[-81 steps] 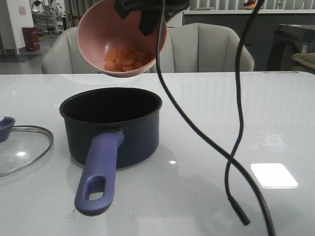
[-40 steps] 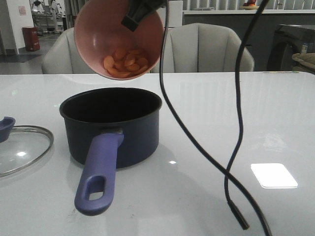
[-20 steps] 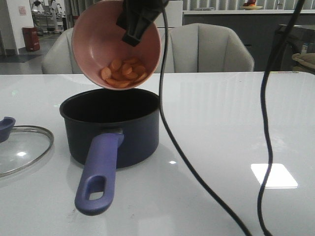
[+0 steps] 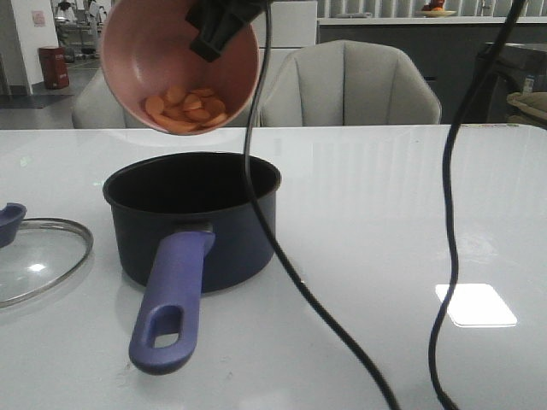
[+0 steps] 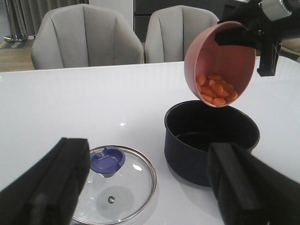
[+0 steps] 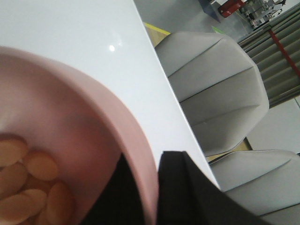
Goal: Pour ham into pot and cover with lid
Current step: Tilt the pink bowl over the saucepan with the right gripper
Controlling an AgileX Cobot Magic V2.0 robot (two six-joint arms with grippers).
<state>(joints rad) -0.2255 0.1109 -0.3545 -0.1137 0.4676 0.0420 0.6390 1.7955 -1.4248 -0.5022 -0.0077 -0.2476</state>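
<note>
One pot [image 4: 201,224] handle points toward camera; right fingers [image 4: 218,30] clamp tilted bowl [image 4: 175,60].

The pink bowl [image 4: 181,64] hangs tilted above the pot [image 4: 195,218], clear of its open mouth. Two black cables [image 4: 449,213] dangle across the bench [image 4: 385,213] to the pot's right. The lid [image 4: 38,256] occupies the left edge.

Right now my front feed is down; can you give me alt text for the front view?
A tilted pink bowl, held at its rim by the right end effector, hangs above the empty dark navy pot with orange ham slices gathered at its low side. The glass lid lies on the white table to the pot's left, and black cables dangle in front.
</note>
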